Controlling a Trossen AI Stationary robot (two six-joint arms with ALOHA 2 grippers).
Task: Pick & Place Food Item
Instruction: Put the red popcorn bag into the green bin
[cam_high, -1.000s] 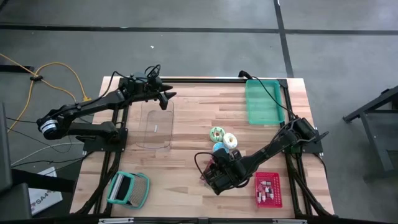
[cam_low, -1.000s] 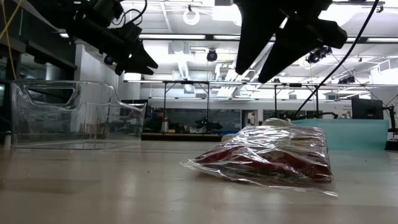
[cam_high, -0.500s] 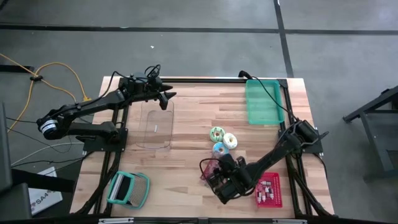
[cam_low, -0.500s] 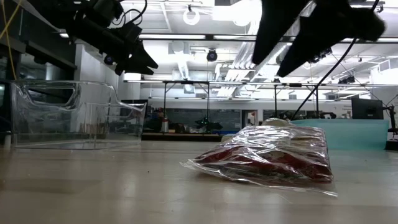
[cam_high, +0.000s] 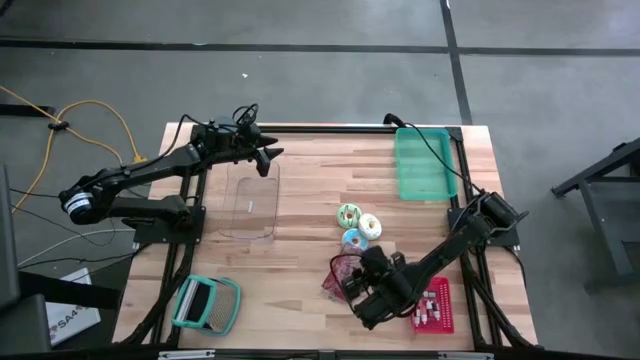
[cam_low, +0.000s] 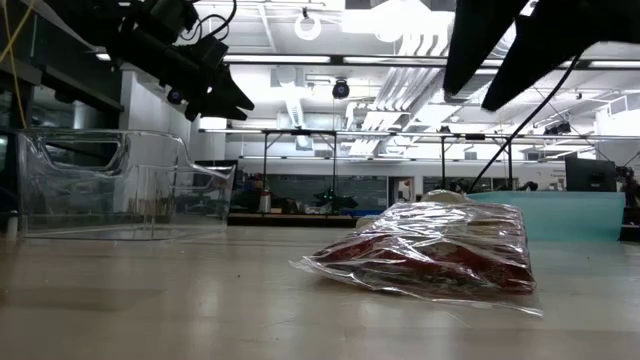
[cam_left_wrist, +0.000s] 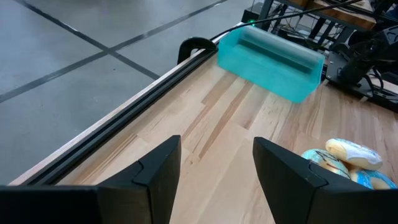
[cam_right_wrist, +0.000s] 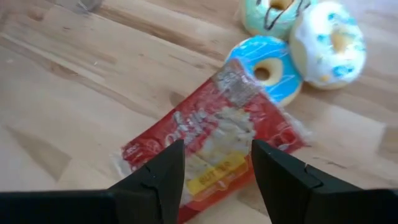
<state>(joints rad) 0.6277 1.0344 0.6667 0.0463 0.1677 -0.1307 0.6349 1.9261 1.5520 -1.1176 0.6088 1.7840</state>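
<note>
A red snack bag in clear wrap (cam_high: 338, 276) lies flat on the wooden table, just nearer than three iced donuts (cam_high: 357, 226). My right gripper (cam_high: 364, 292) hangs open above the bag's right side and touches nothing. In the right wrist view its fingers (cam_right_wrist: 163, 171) frame the bag (cam_right_wrist: 214, 134) from above. The low view shows the bag (cam_low: 432, 252) resting on the table, with the right gripper (cam_low: 520, 55) well above it. My left gripper (cam_high: 268, 155) waits open at the far left, above the far end of a clear plastic bin (cam_high: 250, 200).
A teal tray (cam_high: 421, 165) stands at the far right. A red basket (cam_high: 432, 305) of small white packets sits at the near right, close to my right arm. A teal and grey object (cam_high: 205, 304) lies at the near left. Bare wood lies between the bin and the donuts.
My right gripper has moved toward the table's right edge and a little toward the near edge, rolling about its own axis as it went. It stays open and has uncovered more of the bag. The bag has not moved.
</note>
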